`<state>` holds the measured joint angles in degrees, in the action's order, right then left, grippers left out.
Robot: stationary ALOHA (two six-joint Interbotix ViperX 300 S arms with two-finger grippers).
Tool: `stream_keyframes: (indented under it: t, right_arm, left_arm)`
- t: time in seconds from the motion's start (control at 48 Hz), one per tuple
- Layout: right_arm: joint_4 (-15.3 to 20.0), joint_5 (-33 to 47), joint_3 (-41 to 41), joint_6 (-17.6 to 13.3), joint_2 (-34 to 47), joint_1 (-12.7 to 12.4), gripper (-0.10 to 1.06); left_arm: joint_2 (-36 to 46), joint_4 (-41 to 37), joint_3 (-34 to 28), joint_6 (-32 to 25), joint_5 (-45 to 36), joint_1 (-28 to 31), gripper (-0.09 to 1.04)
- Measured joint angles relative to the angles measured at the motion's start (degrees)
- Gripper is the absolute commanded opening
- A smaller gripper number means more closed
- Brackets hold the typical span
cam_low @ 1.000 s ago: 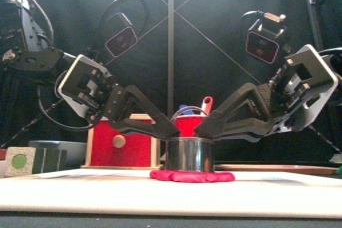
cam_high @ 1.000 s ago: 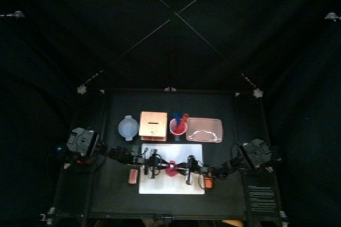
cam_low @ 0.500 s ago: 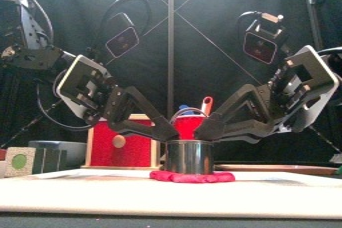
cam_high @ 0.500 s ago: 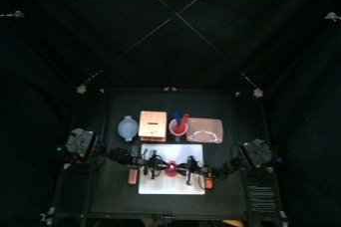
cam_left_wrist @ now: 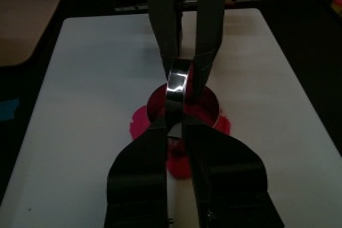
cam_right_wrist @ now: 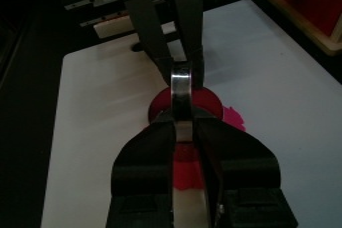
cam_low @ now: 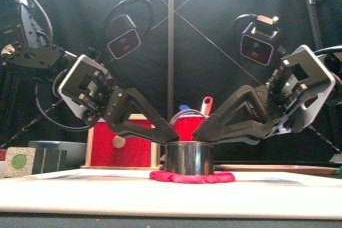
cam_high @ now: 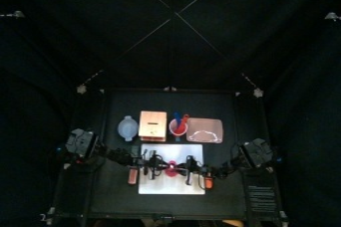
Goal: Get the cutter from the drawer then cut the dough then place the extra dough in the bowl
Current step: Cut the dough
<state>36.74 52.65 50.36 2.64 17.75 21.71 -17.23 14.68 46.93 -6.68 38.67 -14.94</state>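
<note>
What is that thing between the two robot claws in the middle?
The cutter, standing on the red dough. The front view shows the left gripper and right gripper meeting it from either side.

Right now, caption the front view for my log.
Left gripper and right gripper hold the cutter on the red dough.
</note>
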Motion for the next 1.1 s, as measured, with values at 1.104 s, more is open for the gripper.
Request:
stream_keyframes:
  t: [1.104]
  right_arm:
    - [0.00,-1.14,-0.35,0.00,1.85,-0.09,0.40]
  left_arm:
    - [-2.55,-0.79,-0.35,0.00,-0.09,-0.18,0.44]
